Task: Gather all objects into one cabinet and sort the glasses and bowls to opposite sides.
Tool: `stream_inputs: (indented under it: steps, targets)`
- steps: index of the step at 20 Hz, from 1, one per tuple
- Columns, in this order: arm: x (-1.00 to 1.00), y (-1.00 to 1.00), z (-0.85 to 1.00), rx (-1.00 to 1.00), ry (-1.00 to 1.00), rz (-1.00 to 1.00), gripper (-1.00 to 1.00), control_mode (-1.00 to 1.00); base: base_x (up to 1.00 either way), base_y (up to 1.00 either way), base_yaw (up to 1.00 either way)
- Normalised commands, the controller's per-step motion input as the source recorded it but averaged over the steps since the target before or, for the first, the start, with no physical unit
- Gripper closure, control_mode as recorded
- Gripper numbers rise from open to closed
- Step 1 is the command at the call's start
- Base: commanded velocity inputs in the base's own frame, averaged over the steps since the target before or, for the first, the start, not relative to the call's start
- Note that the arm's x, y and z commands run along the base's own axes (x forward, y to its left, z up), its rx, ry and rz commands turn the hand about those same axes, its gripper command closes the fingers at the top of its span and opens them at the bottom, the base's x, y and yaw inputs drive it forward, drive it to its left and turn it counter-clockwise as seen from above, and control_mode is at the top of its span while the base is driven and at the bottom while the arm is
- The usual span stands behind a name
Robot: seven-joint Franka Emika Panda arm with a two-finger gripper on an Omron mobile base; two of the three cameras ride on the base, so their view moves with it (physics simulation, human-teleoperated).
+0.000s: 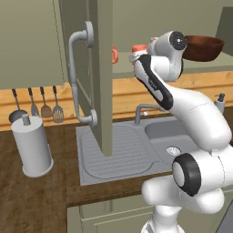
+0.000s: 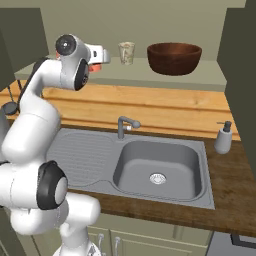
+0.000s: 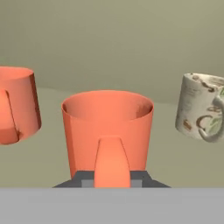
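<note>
In the hand view my gripper (image 3: pixel 112 180) is shut on the handle of an orange-red cup (image 3: pixel 107 127), which stands upright inside the open cabinet (image 2: pixel 210 76). I cannot tell if this cup rests on the shelf. A second orange-red cup (image 3: pixel 16 105) stands just left of it, and the beige patterned cup (image 3: pixel 199 107) stands to the right. In the right base view the hand (image 2: pixel 102 56) reaches onto the shelf left of the beige cup (image 2: pixel 127 52), and the dark brown bowl (image 2: pixel 174 58) sits further right. The left base view shows the bowl (image 1: pixel 203 48) behind the arm.
The cabinet's open door (image 1: pixel 101 77) with its curved grey handle (image 1: pixel 75 68) hangs left of the arm. Below lie the steel sink (image 2: pixel 157 165), the faucet (image 2: pixel 122 125) and a soap dispenser (image 2: pixel 223 137). A grey paper-towel cylinder (image 1: pixel 31 145) and hanging utensils (image 1: pixel 45 109) are at left.
</note>
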Motion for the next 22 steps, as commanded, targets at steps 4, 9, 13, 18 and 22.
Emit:
stream_inputs:
  steps: [4,9,13,18,22]
  targets:
    - [0.52,0.0,-0.18,0.0,0.0,0.0,1.0,-1.0,0.0,0.0,0.0]
    - [0.47,0.0,-0.25,0.0,0.0,0.0,1.0,-1.0,0.0,0.0,0.0]
    - [0.44,0.0,-0.22,0.0,0.0,0.0,1.0,-1.0,0.0,0.0,0.0]
    - [0.36,0.02,-0.14,0.0,0.0,0.0,1.0,-1.0,0.0,0.0,0.0]
    - [0.44,0.05,-0.18,0.0,0.0,0.0,-1.0,-1.0,0.0,0.0,0.0]
